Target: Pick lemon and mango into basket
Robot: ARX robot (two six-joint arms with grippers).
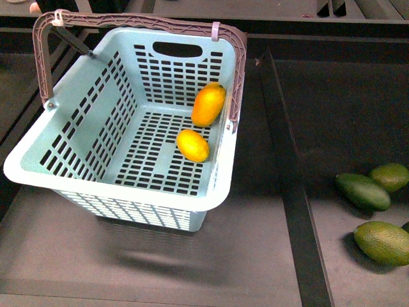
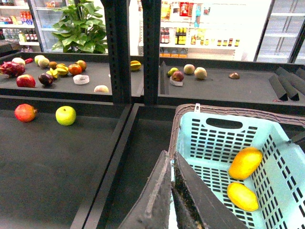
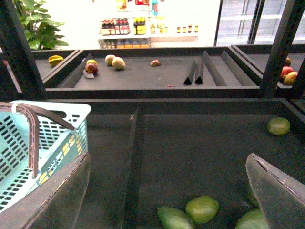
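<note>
At lower right of the front view, three dark green fruits [image 1: 362, 191] lie on the dark shelf [image 1: 57, 256]. Centre-left sits the basket [image 1: 77, 153], holding the lemon [image 1: 192, 145] and, behind it, the mango [image 1: 209, 104]. The left gripper [image 2: 171, 191] has its jaws together; the right gripper [image 3: 167, 191] has them wide apart. Beyond stand lit shop shelves [image 2: 200, 36].

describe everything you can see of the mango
The mango is an elongated, smooth fruit, orange over most of its skin and yellower along one side, with a small dark spot at its far tip. It lies inside the basket, tilted up against the right wall near the far corner. The lemon sits just in front of it, close but seemingly not touching. No gripper is near it. The left wrist view shows it too.
</note>
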